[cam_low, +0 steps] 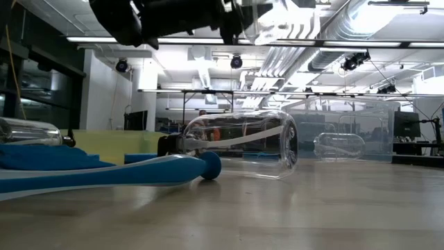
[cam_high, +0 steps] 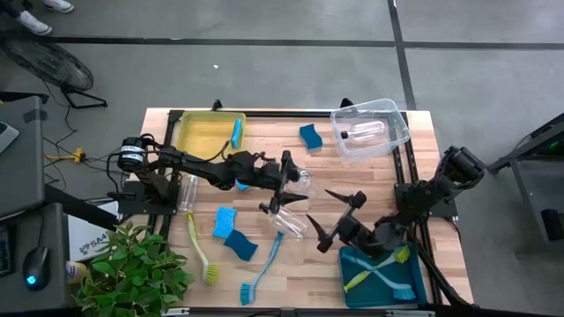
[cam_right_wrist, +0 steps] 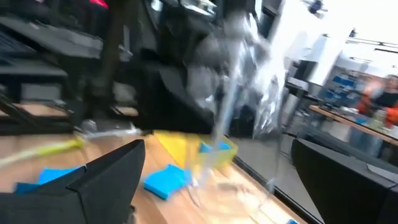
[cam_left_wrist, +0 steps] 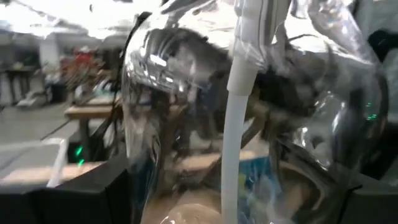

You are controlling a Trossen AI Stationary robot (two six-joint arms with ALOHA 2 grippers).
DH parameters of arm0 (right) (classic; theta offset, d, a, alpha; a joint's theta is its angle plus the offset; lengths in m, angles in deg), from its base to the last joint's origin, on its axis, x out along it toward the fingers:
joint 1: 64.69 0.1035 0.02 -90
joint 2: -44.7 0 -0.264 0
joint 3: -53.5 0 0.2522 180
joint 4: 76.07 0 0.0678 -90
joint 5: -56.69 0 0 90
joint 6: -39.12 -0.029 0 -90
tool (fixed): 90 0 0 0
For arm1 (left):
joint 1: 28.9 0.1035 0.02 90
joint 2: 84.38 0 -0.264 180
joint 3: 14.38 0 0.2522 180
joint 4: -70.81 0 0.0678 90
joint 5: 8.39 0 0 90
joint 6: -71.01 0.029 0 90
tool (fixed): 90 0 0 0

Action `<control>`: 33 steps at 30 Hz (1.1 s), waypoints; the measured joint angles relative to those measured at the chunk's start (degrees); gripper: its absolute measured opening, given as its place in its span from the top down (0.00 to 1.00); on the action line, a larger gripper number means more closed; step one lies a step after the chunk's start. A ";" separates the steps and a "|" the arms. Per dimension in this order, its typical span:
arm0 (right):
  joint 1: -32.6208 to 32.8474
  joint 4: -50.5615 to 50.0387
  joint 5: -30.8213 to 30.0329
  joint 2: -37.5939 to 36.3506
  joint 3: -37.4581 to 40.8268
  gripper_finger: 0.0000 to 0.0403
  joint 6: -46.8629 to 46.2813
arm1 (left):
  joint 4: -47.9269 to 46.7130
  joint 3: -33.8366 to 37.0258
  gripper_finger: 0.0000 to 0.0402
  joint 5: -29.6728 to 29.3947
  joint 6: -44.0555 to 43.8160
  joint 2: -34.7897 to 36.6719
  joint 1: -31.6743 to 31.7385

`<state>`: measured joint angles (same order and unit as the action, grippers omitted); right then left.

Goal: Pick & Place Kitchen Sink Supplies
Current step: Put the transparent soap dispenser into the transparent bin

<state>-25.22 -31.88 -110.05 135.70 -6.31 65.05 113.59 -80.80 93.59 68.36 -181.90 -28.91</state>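
My left gripper (cam_high: 286,183) is out over the middle of the table, shut on a small clear bottle (cam_high: 301,177) that fills the left wrist view (cam_left_wrist: 236,99). My right gripper (cam_high: 339,218) is open, just right of it, and touches nothing. A second clear bottle (cam_high: 289,222) lies on its side on the table below (cam_low: 239,142), and a third (cam_high: 187,189) lies at the left. Blue sponges (cam_high: 225,220) (cam_high: 240,245) (cam_high: 310,135) lie flat. A yellow-green brush (cam_high: 201,251) and a blue brush (cam_high: 263,269) lie near the front edge. My left gripper holds the clear bottle by its body (cam_left_wrist: 155,155), pinched between the two fingers, one on each side. The fingers come roughly level from the table's left. In the low view the bottle (cam_low: 274,17) is lifted clear, high above the table.
A yellow bin (cam_high: 198,132) at the far left holds a blue sponge (cam_high: 236,132). A clear bin (cam_high: 392,119) at the far right holds a bottle (cam_high: 366,132). A teal bin (cam_high: 352,264) at the near right holds brushes. A leafy plant (cam_high: 132,269) stands at the near left corner.
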 joint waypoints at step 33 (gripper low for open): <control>-15.99 -7.74 27.42 -3.84 0.00 0.24 -6.58 | -18.53 0.00 0.25 -2.16 0.91 0.00 0.00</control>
<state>-41.21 -39.62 -82.63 131.85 -6.31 58.47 95.07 -80.80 91.44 69.27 -181.90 -28.92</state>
